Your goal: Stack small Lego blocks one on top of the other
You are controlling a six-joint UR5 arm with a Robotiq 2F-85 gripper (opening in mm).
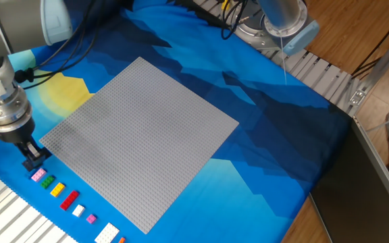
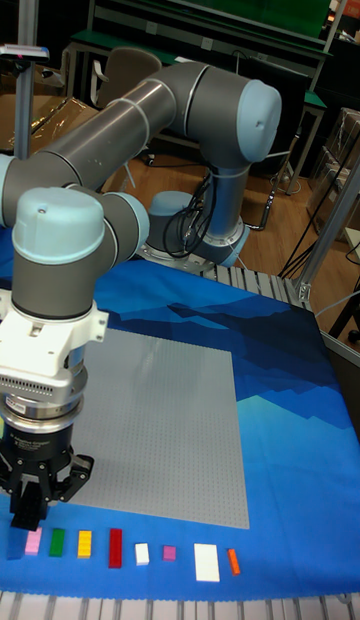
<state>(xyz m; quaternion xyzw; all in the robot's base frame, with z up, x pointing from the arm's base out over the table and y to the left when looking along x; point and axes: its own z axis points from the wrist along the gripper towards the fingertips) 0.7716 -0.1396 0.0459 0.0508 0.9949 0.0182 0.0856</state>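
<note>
My gripper hangs low over the blue cloth, just off the left corner of the grey baseplate. Its dark fingers stand close together, with nothing held between them. Just in front of it begins a row of small Lego blocks: pink, green, yellow, red, small white, purple, a larger white one and orange. None is stacked.
The blue cloth covers the table. A ribbed metal edge runs along the front behind the block row. The arm's base and cables stand at the far side. A wooden floor lies to the right.
</note>
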